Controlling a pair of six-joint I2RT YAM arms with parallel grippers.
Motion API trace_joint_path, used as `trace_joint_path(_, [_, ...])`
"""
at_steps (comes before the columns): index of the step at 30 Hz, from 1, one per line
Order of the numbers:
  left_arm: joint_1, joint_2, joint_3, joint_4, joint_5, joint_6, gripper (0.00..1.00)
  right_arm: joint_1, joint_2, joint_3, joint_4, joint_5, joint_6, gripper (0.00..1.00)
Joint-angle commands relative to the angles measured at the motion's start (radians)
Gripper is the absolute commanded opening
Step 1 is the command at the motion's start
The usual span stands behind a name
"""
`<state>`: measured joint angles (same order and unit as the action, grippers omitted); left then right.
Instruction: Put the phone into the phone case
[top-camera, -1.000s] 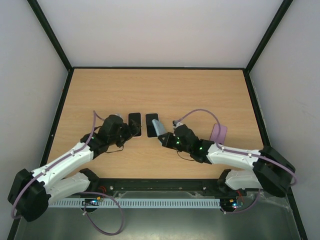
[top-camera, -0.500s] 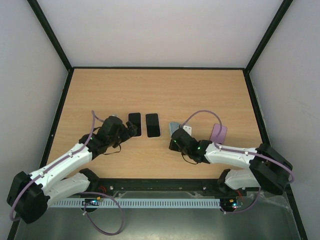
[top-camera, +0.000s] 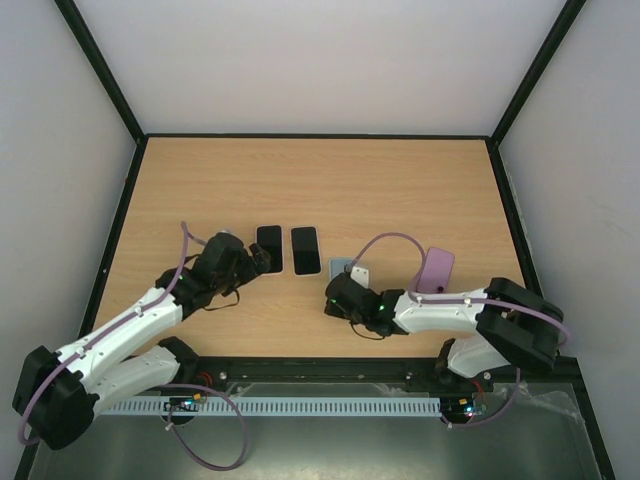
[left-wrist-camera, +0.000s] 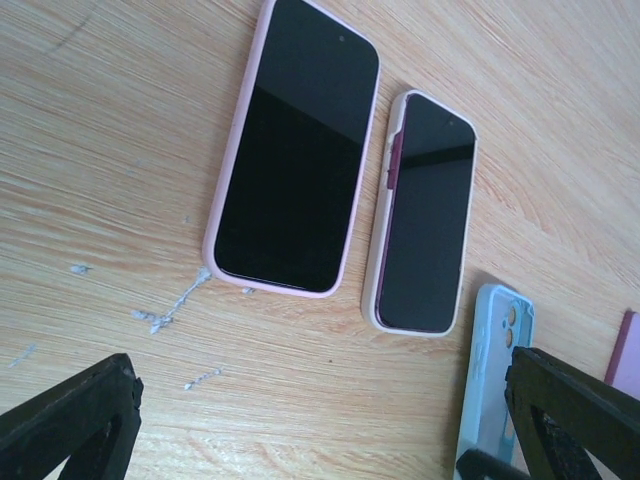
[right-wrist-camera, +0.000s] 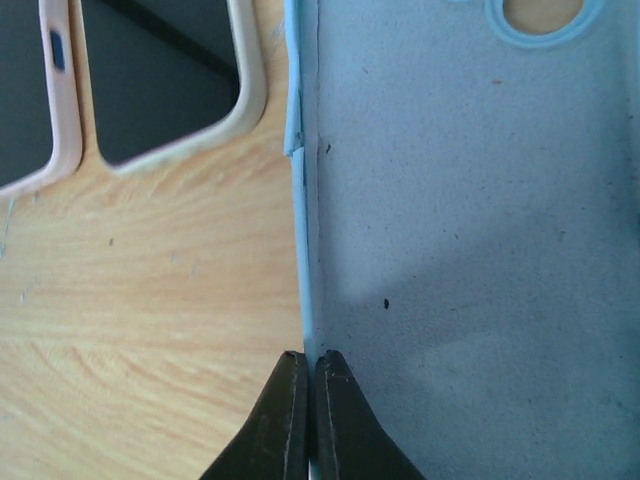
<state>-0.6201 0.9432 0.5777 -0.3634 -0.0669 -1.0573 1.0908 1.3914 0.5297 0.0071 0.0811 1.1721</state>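
Pale-blue phone case (right-wrist-camera: 470, 200) lies on the wooden table (right-wrist-camera: 150, 330) just beside the smaller phone (left-wrist-camera: 422, 215), the larger phone (left-wrist-camera: 295, 160) beyond. The right gripper (right-wrist-camera: 305, 375) is pinched tight on the case's rim facing them. Left gripper (left-wrist-camera: 320, 370) gapes wide, empty, hovering near both phones.

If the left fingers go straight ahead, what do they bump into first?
Probably the phone in the pale pink case, lying flat just ahead of the open left fingers; the depth is hard to judge.
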Motion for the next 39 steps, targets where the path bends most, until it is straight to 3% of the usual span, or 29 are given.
trace_joint_path(1, [0.01, -0.003, 0.052, -0.061, -0.032, 0.023, 0.99, 0.072, 0.038, 0.014, 0.042, -0.014, 0.101, 0.02])
trace_joint_path(9, [0.01, -0.023, 0.046, -0.095, -0.057, 0.02, 0.99, 0.107, 0.117, 0.051, 0.054, -0.056, 0.125, 0.02])
trace_joint_path(11, [0.011, -0.021, 0.053, -0.107, -0.06, 0.021, 0.99, 0.107, 0.127, 0.058, 0.043, -0.055, 0.133, 0.07])
trace_joint_path(20, [0.01, -0.053, 0.065, -0.144, -0.091, 0.028, 0.99, 0.078, 0.036, 0.132, -0.209, 0.167, 0.094, 0.46])
trace_joint_path(25, [0.011, -0.07, 0.068, -0.168, -0.107, 0.048, 1.0, -0.034, -0.06, 0.109, -0.269, 0.213, 0.031, 0.8])
trace_joint_path(30, [0.012, -0.055, 0.083, -0.195, -0.1, 0.068, 0.99, -0.184, -0.129, 0.107, -0.332, 0.243, -0.06, 1.0])
trace_joint_path(39, [0.012, -0.086, 0.111, -0.211, -0.067, 0.16, 0.99, -0.445, -0.172, 0.081, -0.399, 0.285, -0.144, 0.97])
